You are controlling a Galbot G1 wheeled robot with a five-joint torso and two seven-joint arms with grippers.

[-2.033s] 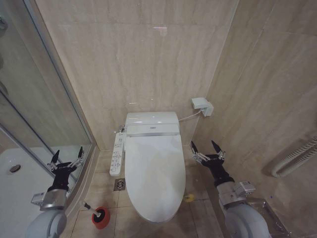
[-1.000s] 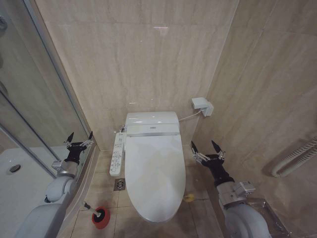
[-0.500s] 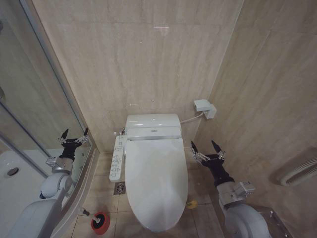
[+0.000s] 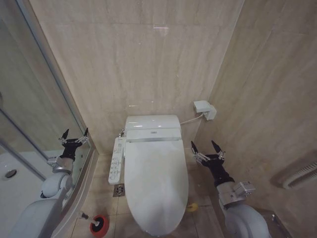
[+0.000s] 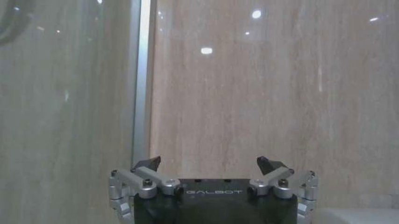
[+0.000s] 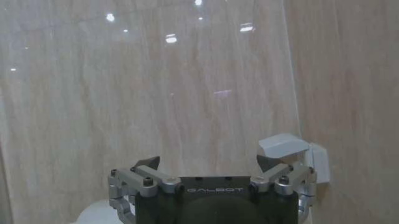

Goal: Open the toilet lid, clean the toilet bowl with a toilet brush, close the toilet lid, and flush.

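The toilet lid (image 4: 157, 183) lies closed, a glossy white oval covering the toilet bowl, which is hidden under it. The toilet brush (image 4: 84, 216) stands in its red cup holder (image 4: 99, 225) on the floor left of the toilet, thin handle slanting left. My left gripper (image 4: 74, 135) is raised open beside the glass shower wall, left of the toilet; it (image 5: 210, 163) faces the wall tiles and holds nothing. My right gripper (image 4: 207, 148) hangs open to the right of the lid, and it (image 6: 209, 162) is empty too.
A bidet control panel (image 4: 117, 159) runs along the toilet's left side. A white wall box (image 4: 205, 109) with a cable sits right of the tank (image 4: 151, 127). The glass shower partition (image 4: 34, 99) and white shower tray (image 4: 15, 173) bound the left; tiled walls close in behind and on the right.
I have moved closer to the toilet, which looks larger and lower. My left gripper moved forward beside the glass. The right gripper stayed put.
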